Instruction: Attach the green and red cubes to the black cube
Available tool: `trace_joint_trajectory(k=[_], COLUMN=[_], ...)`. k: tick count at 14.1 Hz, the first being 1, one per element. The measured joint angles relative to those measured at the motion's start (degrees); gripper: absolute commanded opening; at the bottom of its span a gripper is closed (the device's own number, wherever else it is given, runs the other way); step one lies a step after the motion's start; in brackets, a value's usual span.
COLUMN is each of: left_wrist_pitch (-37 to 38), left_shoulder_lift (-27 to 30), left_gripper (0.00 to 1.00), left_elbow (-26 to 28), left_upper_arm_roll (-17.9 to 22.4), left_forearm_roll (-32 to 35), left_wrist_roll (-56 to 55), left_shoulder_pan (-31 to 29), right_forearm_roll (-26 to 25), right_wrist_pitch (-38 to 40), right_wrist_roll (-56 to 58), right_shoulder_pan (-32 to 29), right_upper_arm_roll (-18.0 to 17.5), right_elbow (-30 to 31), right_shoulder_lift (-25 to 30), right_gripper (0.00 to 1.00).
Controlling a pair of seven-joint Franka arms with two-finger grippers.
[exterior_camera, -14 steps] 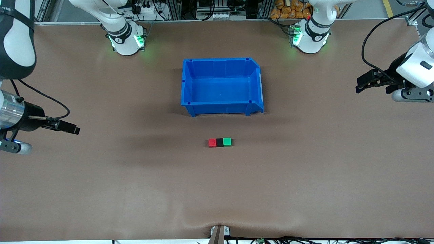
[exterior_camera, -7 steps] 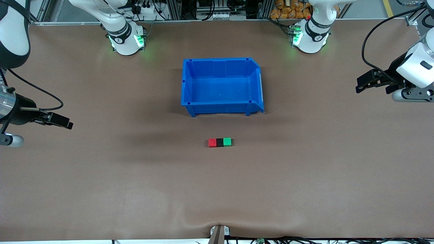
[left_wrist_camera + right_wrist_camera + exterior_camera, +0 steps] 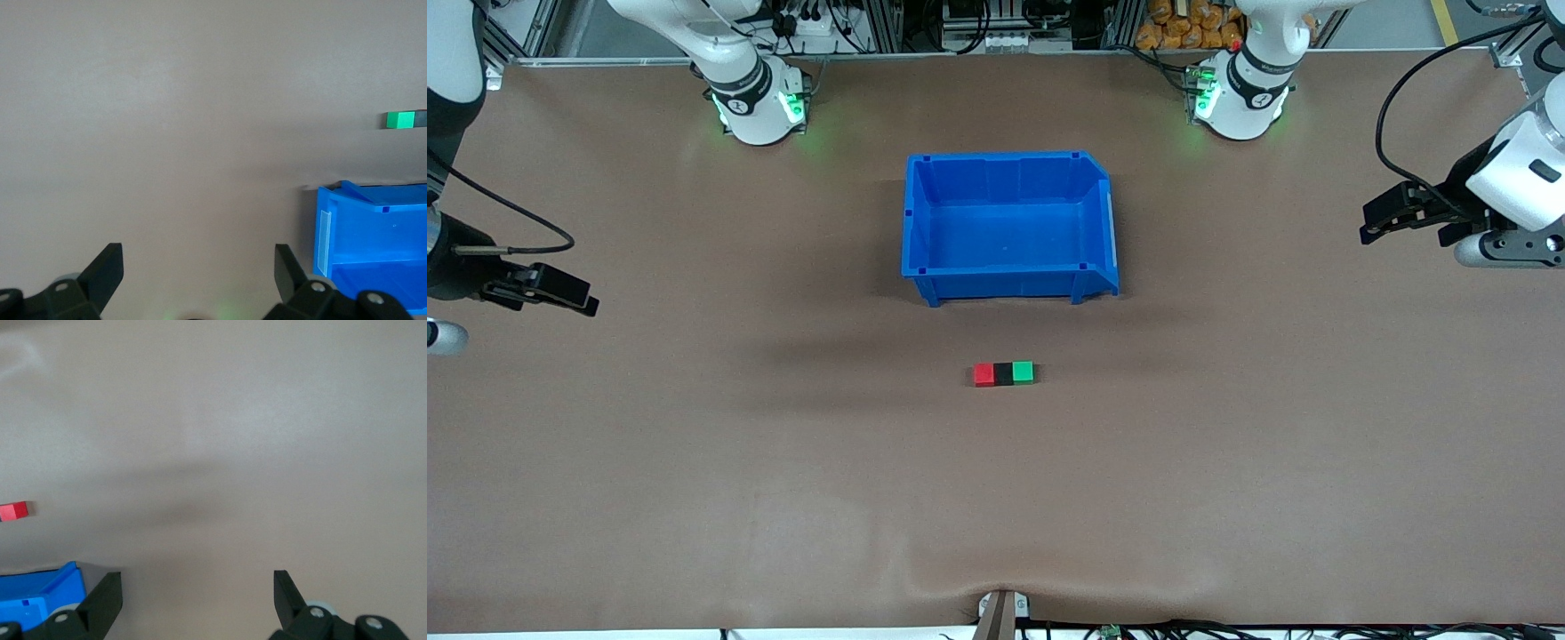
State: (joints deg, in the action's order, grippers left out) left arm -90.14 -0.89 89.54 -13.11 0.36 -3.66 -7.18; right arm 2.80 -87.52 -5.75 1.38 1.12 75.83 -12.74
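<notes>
Now the three small cubes are sitting in a row on the bench [image 3: 694,498], nearest the front camera. The red cube [image 3: 983,374] and the green cube [image 3: 1023,372] are each touching the black cube [image 3: 1003,374] between them, red toward the right arm's end. So the job is looking done. Farther off, the blue bin [image 3: 914,222] is standing empty. The right gripper [image 3: 574,298] and the left gripper [image 3: 1383,218] are hanging over the bench ends, well apart from the cubes, jaws wide open, holding nothing.

blue bin [image 3: 1009,169] near joined cubes [image 3: 1004,373], seemingly bare table [image 3: 1227,462] around
</notes>
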Motion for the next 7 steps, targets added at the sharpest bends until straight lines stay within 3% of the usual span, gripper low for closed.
trace_joint_trajectory(k=[7], left_wrist_pitch=[0.0], left_shoulder_lift=[0.0], left_gripper=[1.0], left_elbow=[-0.02], left_upper_arm_roll=[0.0], left_forearm_roll=[0.0], left_wrist_roll=[0.0], left_shoulder_pan=[0.0], right_forearm_roll=[-0.55], right_wrist_pitch=[2.13], right_wrist_roll=[3.05], right_shoulder_pan=[-0.09], right_upper_arm_roll=[0.05], right_elbow=[0.87], right_shoulder_lift=[2.9], right_gripper=[1.0])
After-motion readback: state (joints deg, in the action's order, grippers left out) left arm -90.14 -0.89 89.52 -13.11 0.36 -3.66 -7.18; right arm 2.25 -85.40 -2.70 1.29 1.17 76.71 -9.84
